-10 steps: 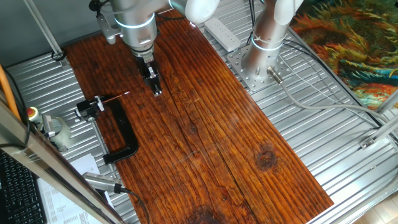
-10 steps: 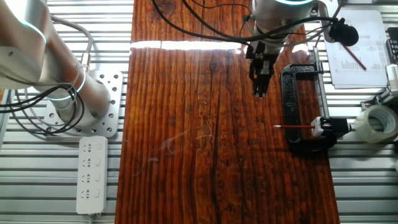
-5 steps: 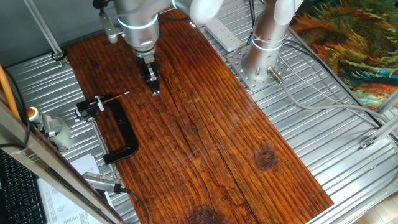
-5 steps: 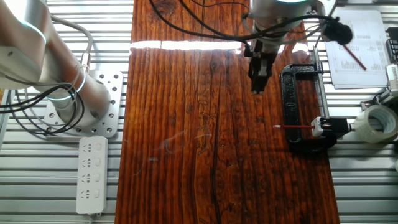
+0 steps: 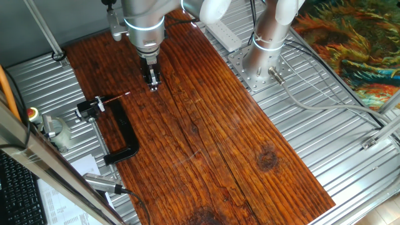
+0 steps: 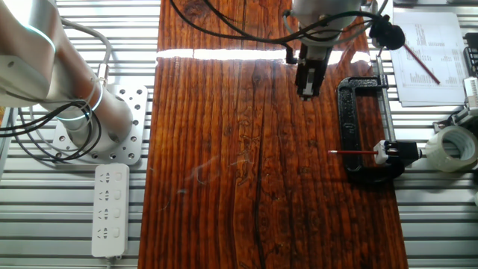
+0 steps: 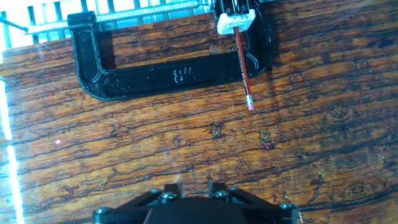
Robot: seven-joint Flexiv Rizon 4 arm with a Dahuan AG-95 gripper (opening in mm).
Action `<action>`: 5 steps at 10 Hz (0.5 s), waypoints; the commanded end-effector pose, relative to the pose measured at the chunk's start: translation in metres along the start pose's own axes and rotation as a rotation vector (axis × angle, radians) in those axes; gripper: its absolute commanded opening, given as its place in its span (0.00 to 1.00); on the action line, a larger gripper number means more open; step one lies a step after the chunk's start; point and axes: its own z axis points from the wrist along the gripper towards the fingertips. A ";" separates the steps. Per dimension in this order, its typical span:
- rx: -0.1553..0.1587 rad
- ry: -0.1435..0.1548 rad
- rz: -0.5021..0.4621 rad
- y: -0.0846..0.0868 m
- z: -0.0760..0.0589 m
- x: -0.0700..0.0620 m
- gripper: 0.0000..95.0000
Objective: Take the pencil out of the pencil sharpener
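Right now my gripper (image 5: pixel 153 86) hangs above the wooden board (image 5: pixel 212 137), well apart from the pencil (image 5: pixel 116 97) and holding nothing. From both fixed views my fingers (image 6: pixel 305 84) look drawn close together with no gap I can make out, though in the hand view their tips show at the bottom edge with a gap between them, so they are parted. The pencil (image 7: pixel 243 70) is a thin dark-red stick lying across the arm of the black C-clamp (image 7: pixel 155 78), its pale tip (image 7: pixel 250 106) resting out over the bare wood. Its other end sits in the pencil sharpener (image 7: pixel 236 20), a small pale-fronted block held at the clamp's jaw. In the other fixed view the pencil (image 6: pixel 355 152) points away from the sharpener (image 6: pixel 392 152) toward the board's middle, while the C-clamp (image 6: pixel 357 127) lies flat near the board's edge, its silver screw rod (image 7: pixel 134 14) running alongside.
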 end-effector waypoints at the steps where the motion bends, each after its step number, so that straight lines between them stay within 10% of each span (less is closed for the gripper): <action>1: 0.000 0.002 0.005 0.000 0.000 0.000 0.00; 5: -0.012 0.000 0.008 0.000 0.000 0.000 0.00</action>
